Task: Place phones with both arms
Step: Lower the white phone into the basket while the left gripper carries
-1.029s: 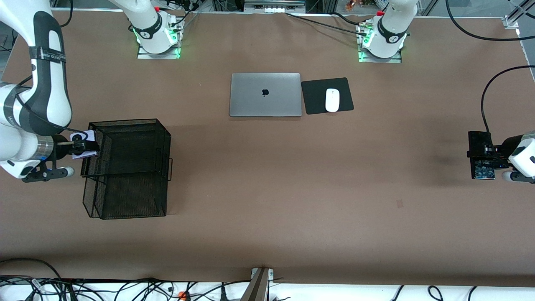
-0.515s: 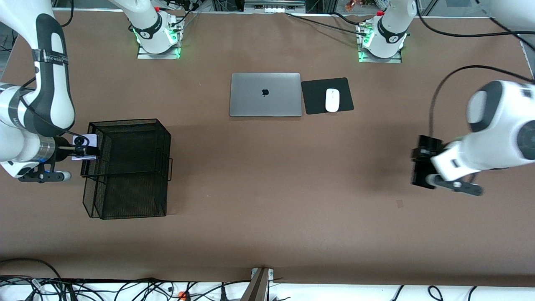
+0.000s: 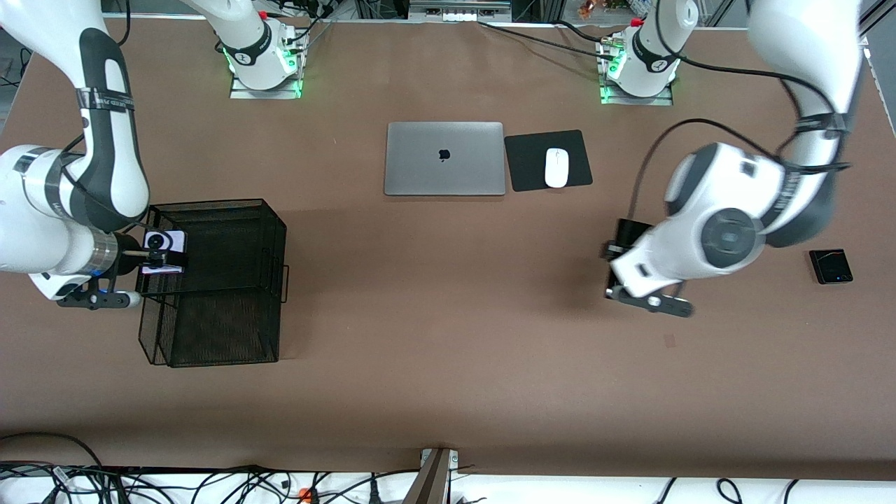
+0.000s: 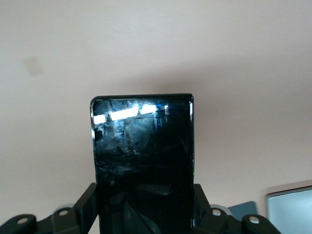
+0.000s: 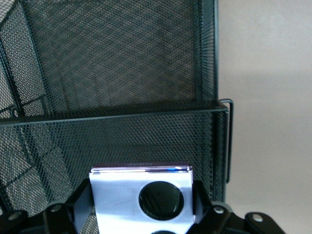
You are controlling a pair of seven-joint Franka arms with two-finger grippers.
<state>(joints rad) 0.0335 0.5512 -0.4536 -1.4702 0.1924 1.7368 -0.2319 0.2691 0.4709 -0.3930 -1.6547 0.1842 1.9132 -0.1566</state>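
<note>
While you're watching the front view, the right gripper (image 3: 170, 260) is hanging over the top tier of the black mesh tray (image 3: 231, 210), at the rim toward the right arm's end of the table. It's clamping the lavender-white phone (image 3: 164, 243) by its two side edges, jaws partly closed on it. In the right wrist view the phone (image 5: 141, 197) is sitting level between the fingers (image 5: 80, 202), camera circles facing up, with the tray's mesh wall (image 5: 146, 136) just past its free end.

The left gripper (image 3: 619, 269) is hovering over bare table, roughly 5 o'clock from the white mouse (image 3: 556, 167) and well apart from it. Jaws are closed tight on the long black phone (image 3: 623, 234); the left wrist view is showing the slab (image 4: 142, 161) sticking straight out between the fingers (image 4: 85, 207), glossy face up.

The small squarish black phone (image 3: 831, 266) is lying flat on the table toward the left arm's end, about 3 o'clock from the left gripper, nothing touching it.

The grey laptop (image 3: 444, 158) is sitting closed mid-table, at 9 o'clock from the black mouse pad (image 3: 528, 164), the two just beside each other. The mouse is resting on the pad.
</note>
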